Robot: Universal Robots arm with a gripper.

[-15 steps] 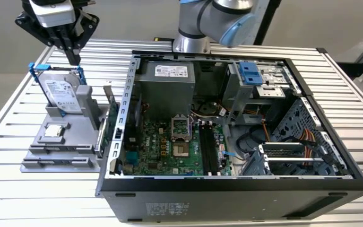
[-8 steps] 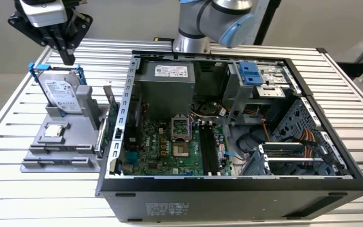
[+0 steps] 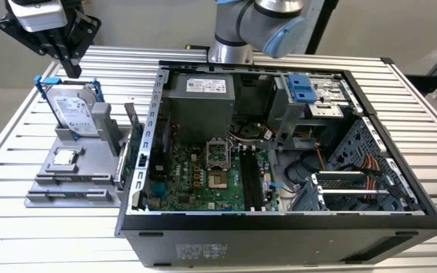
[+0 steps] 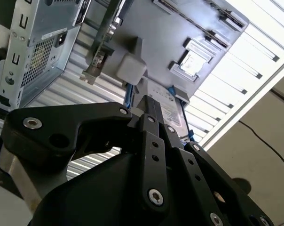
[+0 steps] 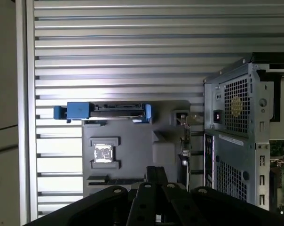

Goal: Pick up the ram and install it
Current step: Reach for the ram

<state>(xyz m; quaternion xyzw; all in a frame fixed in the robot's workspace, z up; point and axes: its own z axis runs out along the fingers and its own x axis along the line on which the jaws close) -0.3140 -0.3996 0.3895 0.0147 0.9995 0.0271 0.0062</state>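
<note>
The ram (image 3: 126, 156) is a thin dark stick with a greenish edge. It stands on its long edge in the slots at the front end of the grey holder (image 3: 59, 190). In both wrist views it shows edge-on (image 4: 98, 56) (image 5: 184, 149). My gripper (image 3: 74, 71) hangs above the holder's far end, over the top of the blue-framed hard drive (image 3: 75, 112), well apart from the ram. Its black fingers are pressed together with nothing between them (image 4: 149, 101) (image 5: 156, 170).
The open computer case (image 3: 400, 219) fills the table's middle and right, with the motherboard (image 3: 196, 182) and its long dark slots (image 3: 250, 179) inside. A small square silver chip (image 3: 65, 158) lies on the holder. The slatted metal table (image 3: 21, 239) ends near the holder's left.
</note>
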